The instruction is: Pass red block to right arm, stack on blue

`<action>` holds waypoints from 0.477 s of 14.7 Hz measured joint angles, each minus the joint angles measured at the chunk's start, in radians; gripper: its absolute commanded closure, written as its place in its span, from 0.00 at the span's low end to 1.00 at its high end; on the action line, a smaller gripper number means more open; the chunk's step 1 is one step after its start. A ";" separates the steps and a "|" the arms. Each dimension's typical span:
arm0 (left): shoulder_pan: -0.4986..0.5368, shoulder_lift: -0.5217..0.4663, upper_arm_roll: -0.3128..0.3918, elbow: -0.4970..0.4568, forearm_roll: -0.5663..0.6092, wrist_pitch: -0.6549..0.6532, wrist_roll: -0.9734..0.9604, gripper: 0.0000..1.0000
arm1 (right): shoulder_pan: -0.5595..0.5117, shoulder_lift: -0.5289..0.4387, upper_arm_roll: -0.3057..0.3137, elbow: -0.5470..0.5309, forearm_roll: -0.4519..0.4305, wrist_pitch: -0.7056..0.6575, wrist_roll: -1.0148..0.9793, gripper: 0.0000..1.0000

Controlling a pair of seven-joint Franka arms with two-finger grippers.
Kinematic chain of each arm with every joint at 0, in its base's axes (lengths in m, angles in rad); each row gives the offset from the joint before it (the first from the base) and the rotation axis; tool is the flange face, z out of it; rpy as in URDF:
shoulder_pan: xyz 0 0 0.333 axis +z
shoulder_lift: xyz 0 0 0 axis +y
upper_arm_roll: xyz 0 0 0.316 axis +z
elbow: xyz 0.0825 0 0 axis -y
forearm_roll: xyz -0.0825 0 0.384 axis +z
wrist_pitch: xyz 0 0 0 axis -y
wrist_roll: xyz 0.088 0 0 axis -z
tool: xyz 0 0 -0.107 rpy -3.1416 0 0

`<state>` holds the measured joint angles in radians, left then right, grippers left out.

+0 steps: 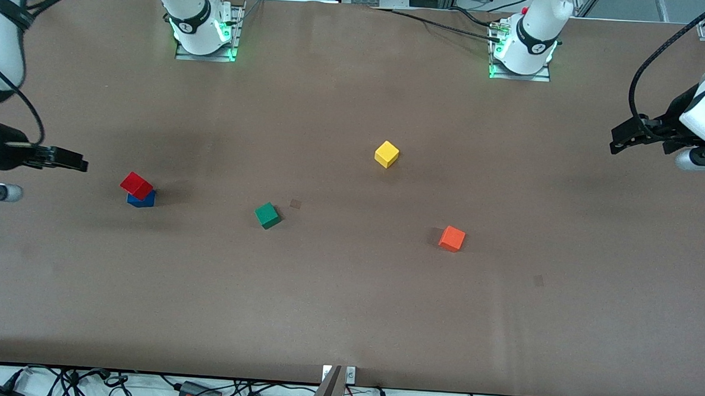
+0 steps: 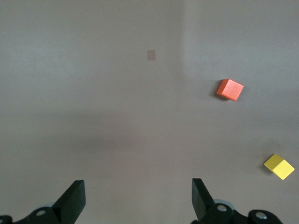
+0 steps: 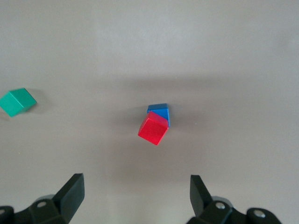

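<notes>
The red block (image 1: 136,185) sits on top of the blue cube (image 1: 142,199), turned a little and offset, toward the right arm's end of the table. Both show in the right wrist view, red block (image 3: 153,128) over blue cube (image 3: 160,111). My right gripper (image 1: 68,160) is open and empty, up in the air beside the stack at the table's end; its fingers (image 3: 72,192) frame bare table. My left gripper (image 1: 626,136) is open and empty, raised at the left arm's end; its fingers (image 2: 201,198) show over bare table.
A green cube (image 1: 267,215), a yellow cube (image 1: 386,154) and an orange cube (image 1: 452,238) lie spread across the middle of the brown table (image 1: 348,305). Orange cube (image 2: 230,89) and yellow cube (image 2: 279,167) show in the left wrist view, green cube (image 3: 17,101) in the right.
</notes>
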<state>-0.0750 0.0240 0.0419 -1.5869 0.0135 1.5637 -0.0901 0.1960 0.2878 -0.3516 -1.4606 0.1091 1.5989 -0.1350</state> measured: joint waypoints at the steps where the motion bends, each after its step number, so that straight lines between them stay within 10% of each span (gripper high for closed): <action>1: 0.000 0.001 0.000 0.001 0.000 0.000 0.000 0.00 | 0.000 -0.012 -0.003 0.012 0.000 -0.003 0.000 0.00; 7: 0.001 0.014 0.002 0.017 0.000 -0.001 0.001 0.00 | 0.033 -0.033 0.007 0.040 0.003 -0.008 0.056 0.00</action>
<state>-0.0745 0.0376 0.0439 -1.5701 0.0135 1.5624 -0.0895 0.2293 0.2549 -0.3442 -1.4207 0.1122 1.5913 -0.0788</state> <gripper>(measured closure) 0.000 0.000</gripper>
